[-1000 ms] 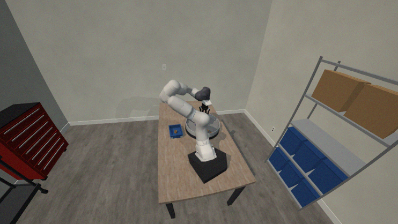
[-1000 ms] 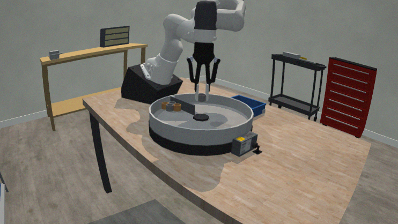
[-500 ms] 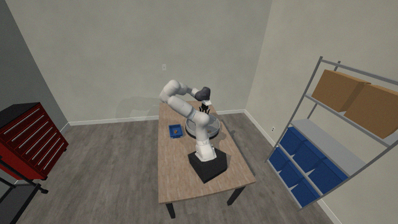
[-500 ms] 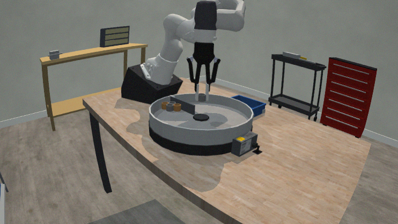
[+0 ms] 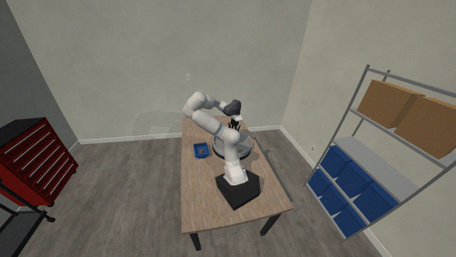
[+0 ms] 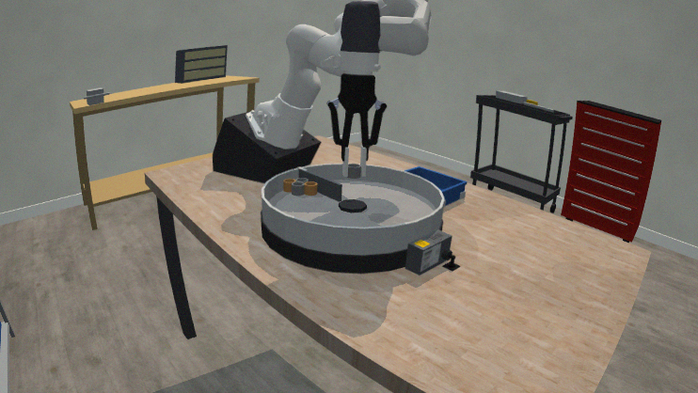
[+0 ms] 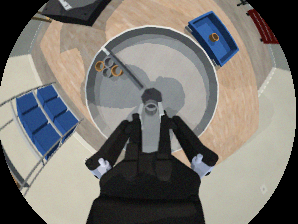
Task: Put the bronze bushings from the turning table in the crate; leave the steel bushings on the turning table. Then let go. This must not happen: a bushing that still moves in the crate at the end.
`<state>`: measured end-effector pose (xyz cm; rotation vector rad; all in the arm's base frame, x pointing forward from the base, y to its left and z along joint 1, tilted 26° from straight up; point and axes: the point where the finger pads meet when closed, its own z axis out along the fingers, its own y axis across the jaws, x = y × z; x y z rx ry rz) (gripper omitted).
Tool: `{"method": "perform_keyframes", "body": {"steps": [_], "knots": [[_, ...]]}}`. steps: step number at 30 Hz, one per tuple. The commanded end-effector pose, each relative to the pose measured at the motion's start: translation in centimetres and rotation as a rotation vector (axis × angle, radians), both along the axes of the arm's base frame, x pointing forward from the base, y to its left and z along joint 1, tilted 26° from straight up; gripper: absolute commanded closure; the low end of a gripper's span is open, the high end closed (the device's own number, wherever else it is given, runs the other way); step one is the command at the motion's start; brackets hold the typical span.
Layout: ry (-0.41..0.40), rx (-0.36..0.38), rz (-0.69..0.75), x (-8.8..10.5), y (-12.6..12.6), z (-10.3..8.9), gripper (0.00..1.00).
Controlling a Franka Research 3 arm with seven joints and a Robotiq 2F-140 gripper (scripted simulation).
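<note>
Two bronze bushings (image 5: 239, 150) (image 6: 310, 188) (image 7: 116, 71) remain in the turning table (image 5: 214, 148) (image 6: 351, 239) (image 7: 213, 112), left of centre in the exterior view. The gripper (image 5: 234, 128) (image 6: 355, 169) (image 7: 151, 108) is clenched on a grey steel bushing (image 6: 354, 171) (image 7: 151, 107). Sorting is in hand; next, probably lower and release this bushing inside the turning table. Top and wrist views show one bronze piece (image 5: 201, 150) (image 7: 214, 37) in the crate (image 5: 201, 144) (image 6: 452, 194) (image 7: 226, 56); the exterior view hides it.

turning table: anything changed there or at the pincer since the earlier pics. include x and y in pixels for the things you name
No visible change. The pincer (image 5: 234, 128) (image 6: 354, 174) (image 7: 151, 108) keeps its place, still closed on a grey steel ring-shaped bushing (image 6: 354, 168) (image 7: 150, 107). The four bushings beside the grey divider (image 6: 320, 184) (image 7: 125, 69) and the orange-brown bronze one in the blue rectangular crate (image 5: 195, 150) (image 6: 450, 192) (image 7: 201, 36) stayed put.
</note>
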<state>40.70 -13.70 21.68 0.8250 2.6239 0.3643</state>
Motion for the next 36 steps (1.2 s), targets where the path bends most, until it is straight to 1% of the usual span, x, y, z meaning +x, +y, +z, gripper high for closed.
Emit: {"method": "perform_keyframes", "body": {"steps": [1,4,8,10,36], "knots": [[-0.001,0.002,-0.001,0.1,0.1,0.1,1.0],[-0.001,0.002,-0.001,0.2,0.2,-0.1,1.0],[-0.001,0.002,-0.001,1.0,0.5,-1.7,1.0],[-0.001,0.002,-0.001,1.2,0.6,-2.2,1.0],[-0.001,0.002,-0.001,1.2,0.6,-2.2,1.0]]}}
